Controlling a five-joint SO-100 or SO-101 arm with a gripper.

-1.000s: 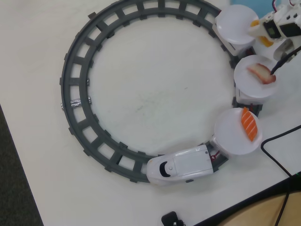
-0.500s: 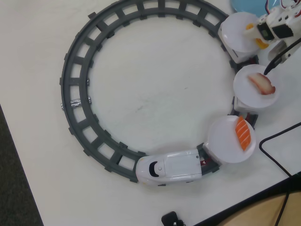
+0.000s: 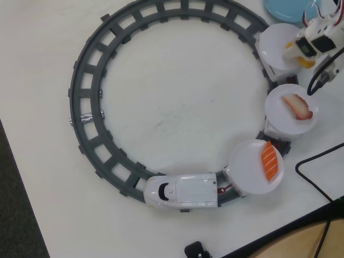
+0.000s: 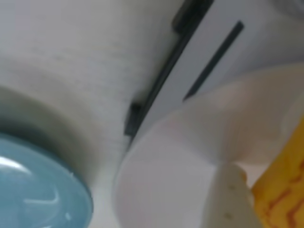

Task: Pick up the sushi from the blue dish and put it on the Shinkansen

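Overhead view: you've got the Shinkansen (image 3: 183, 191) on the grey track (image 3: 88, 102), nose pointing left at the bottom of the ring. Behind it, one plate carries orange sushi (image 3: 270, 160) and the next carries pale pink sushi (image 3: 297, 106). Your claw (image 3: 302, 56) sits over the top plate (image 3: 277, 45), with something yellow (image 3: 306, 62) at its tip; the arm hides the fingers, so you can't tell whether they're spread or pinching. The dish (image 3: 287, 9) is just above that plate, cut off by the frame.

Wrist view: blurry. The dish (image 4: 38, 185) is lower left and the plate (image 4: 190, 152) centre. A pale finger (image 4: 230, 199) touches the yellow piece (image 4: 282, 180) lower right, over the plate.
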